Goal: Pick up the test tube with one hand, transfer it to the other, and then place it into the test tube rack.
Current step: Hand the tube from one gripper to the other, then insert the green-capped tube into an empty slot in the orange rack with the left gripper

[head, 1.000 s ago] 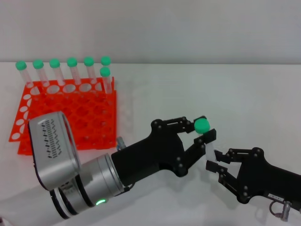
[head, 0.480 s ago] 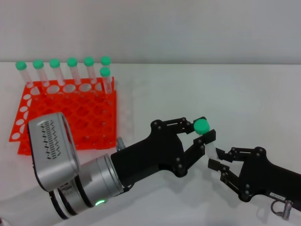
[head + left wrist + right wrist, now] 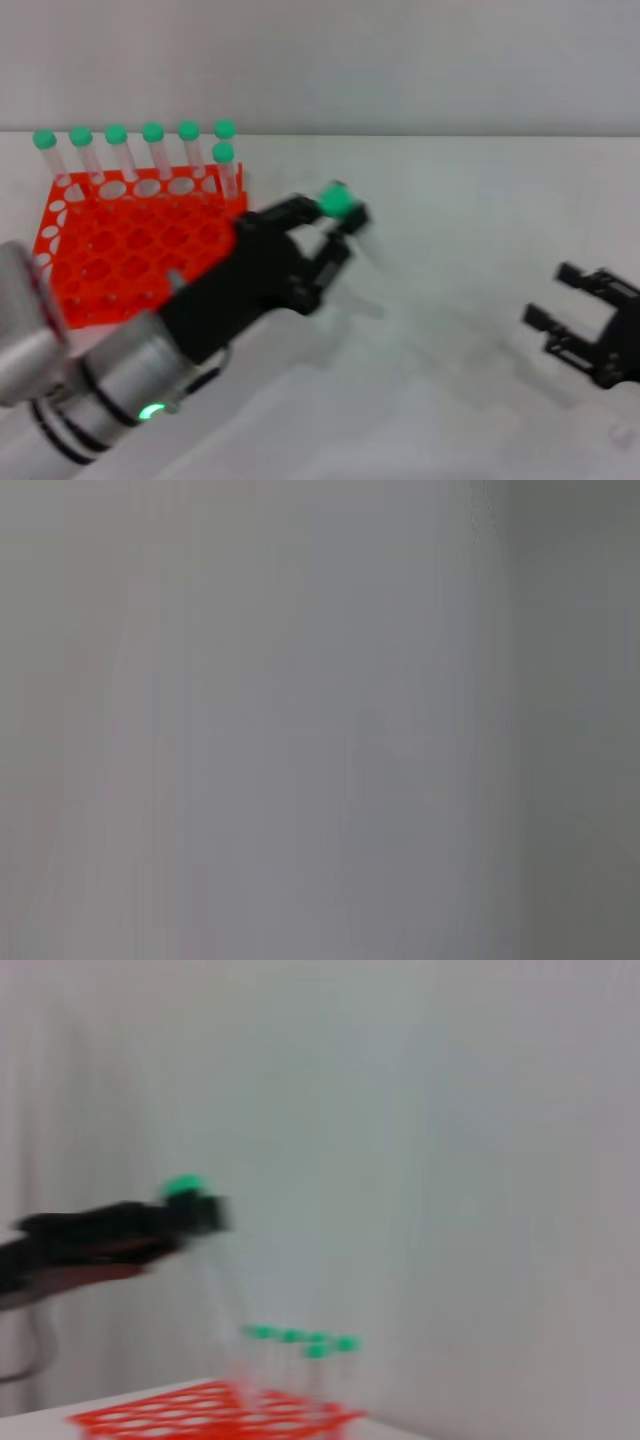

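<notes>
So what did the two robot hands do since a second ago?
The left gripper carried the test tube away from the handover spot toward the test tube rack, jaws shut on it. The right gripper let go and pulled back to the right, jaws open. The rack and its seven standing tubes stayed put.

The left arm (image 3: pixel 90 400) is showing as a thick silver-white cylinder ringed with black bands, with a small green light glowing near its near end. It is carrying a black linkage gripper (image 3: pixel 335 225) with two fingers on jointed bars. The right gripper (image 3: pixel 575 305) is showing the same black linkage build, its two fingers ending in blocky tips.
</notes>
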`<state>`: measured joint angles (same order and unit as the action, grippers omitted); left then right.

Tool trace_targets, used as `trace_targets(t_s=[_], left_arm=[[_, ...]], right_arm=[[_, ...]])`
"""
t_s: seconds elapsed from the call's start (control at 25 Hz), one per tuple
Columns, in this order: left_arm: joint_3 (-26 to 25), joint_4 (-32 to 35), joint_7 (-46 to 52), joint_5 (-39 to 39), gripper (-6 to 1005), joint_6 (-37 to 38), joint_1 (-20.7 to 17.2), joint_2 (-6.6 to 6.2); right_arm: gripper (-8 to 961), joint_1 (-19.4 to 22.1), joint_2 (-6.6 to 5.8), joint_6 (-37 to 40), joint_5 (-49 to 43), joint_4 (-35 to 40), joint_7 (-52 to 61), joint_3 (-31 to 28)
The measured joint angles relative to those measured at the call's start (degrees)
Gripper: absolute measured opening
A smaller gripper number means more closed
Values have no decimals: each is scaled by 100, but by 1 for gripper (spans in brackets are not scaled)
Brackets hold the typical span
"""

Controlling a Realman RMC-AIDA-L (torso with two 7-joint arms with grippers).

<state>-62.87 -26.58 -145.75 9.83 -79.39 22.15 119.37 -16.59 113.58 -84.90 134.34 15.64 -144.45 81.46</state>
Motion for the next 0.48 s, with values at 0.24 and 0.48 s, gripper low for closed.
trace_targets(t_s=[0.24,0.48], left_arm=[[-1168,207,-133,-138,248,-502,-581,10],[-1779,741,-171,-968,247,-750,-788,36]], right_arm=[[612,418,-88,56,9,0,-11,-1120],[707,542,134,237,22,-202,-73,-2926]])
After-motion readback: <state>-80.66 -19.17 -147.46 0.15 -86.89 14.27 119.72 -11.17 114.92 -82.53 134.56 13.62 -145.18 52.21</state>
